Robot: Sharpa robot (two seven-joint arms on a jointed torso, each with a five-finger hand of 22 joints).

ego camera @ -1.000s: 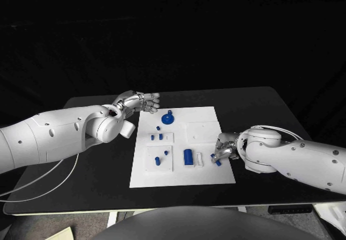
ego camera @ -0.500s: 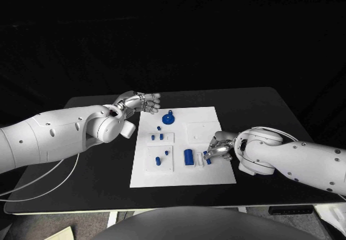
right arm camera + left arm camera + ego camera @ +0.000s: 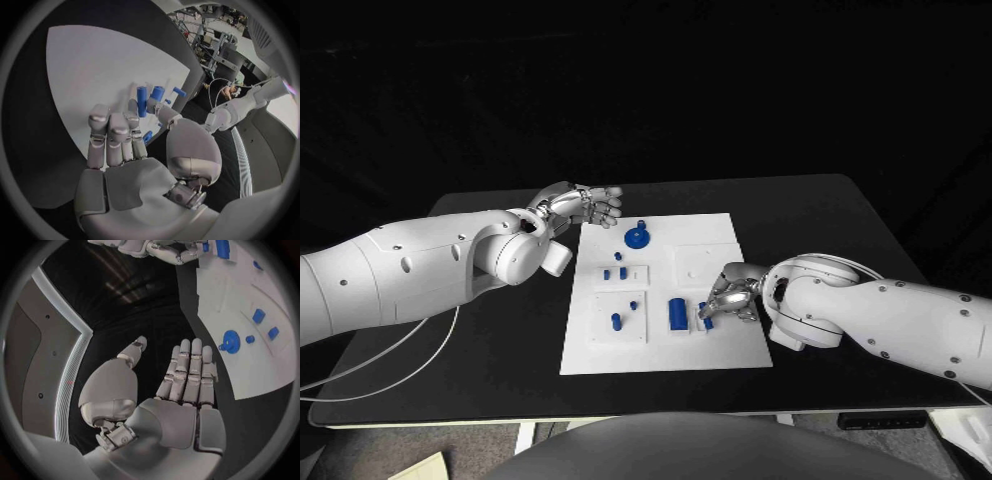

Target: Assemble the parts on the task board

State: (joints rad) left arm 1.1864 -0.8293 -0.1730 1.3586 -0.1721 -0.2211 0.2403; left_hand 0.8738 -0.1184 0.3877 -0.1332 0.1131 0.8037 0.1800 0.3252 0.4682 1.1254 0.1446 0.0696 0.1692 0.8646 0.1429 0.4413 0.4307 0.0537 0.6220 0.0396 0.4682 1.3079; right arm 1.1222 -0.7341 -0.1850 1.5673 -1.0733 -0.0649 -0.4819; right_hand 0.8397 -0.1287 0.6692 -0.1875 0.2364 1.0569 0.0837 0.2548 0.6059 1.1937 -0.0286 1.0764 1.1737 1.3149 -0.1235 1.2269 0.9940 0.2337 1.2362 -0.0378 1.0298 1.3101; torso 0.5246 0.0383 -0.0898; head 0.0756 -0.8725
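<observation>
1. Reaching in from the right side of the black table (image 3: 819,210), the robot's right arm bends at the wrist so that the right hand (image 3: 731,297) sits over the right part of the task board (image 3: 711,350), fingers pointing toward the board's middle.
2. From behind that wrist, the right hand's fingers lie close together and curl forward, with the thumb brought in across them; a small blue part (image 3: 147,136) shows just beside the thumb, but I cannot tell whether it is pinched or only lying under the hand.
3. Just ahead of those fingertips a blue cylinder (image 3: 676,313) lies on the board in its white holder, with a second, smaller blue piece (image 3: 705,320) right at the hand.
4. The left arm comes in from the left, and the left hand (image 3: 581,205) hovers off the board's far left corner, above the bare table.
5. Its fingers are straight and held side by side, thumb apart, palm empty.
6. Near that hand, on the board's far end, sits a round blue knob (image 3: 636,237); small blue pegs (image 3: 615,272) stand in the white blocks further toward the robot.
</observation>
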